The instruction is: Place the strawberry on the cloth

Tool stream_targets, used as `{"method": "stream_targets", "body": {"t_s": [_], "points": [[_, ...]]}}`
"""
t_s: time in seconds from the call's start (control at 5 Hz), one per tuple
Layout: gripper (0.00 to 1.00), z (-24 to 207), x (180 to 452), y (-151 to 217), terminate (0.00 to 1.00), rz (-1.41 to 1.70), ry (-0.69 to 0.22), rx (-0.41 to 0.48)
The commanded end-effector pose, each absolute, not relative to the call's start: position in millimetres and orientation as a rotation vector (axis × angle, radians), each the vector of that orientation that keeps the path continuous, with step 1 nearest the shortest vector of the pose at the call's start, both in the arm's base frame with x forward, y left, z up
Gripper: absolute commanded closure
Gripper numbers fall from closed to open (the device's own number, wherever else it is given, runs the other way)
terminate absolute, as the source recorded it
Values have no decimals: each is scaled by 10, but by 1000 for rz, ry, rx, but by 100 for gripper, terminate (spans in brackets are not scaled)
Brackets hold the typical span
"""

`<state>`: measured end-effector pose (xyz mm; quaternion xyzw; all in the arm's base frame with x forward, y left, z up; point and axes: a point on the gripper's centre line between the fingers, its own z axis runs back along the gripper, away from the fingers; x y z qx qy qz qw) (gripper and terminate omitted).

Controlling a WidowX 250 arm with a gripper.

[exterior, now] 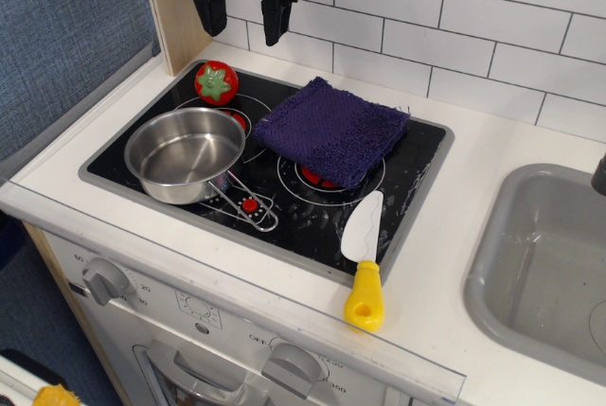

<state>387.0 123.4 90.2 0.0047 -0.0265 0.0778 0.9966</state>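
The strawberry [216,82] is small, glossy red with a green star cap, and stands on the back left of the black stove top, just behind the steel pot. The cloth [331,130] is a dark purple-blue knitted square lying on the back right burner. My gripper [244,13] hangs open and empty high above the stove's back edge, up and a little right of the strawberry, with its two black fingers pointing down.
A steel pot [185,153] sits on the front left burner. A white spatula with a yellow handle [363,256] lies at the stove's front right edge. A grey sink [546,269] is at right. A wooden panel [172,8] stands at back left.
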Motion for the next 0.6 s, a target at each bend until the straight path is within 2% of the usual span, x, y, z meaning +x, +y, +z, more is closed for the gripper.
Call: {"method": "stream_targets", "body": {"t_s": [0.0,0.2,0.4], "points": [[0,902,3870,1234,0,156,-53,10],[0,948,3741,1402,0,199,-65,65],[0,915,3706,1604,0,226,-7,84]]}}
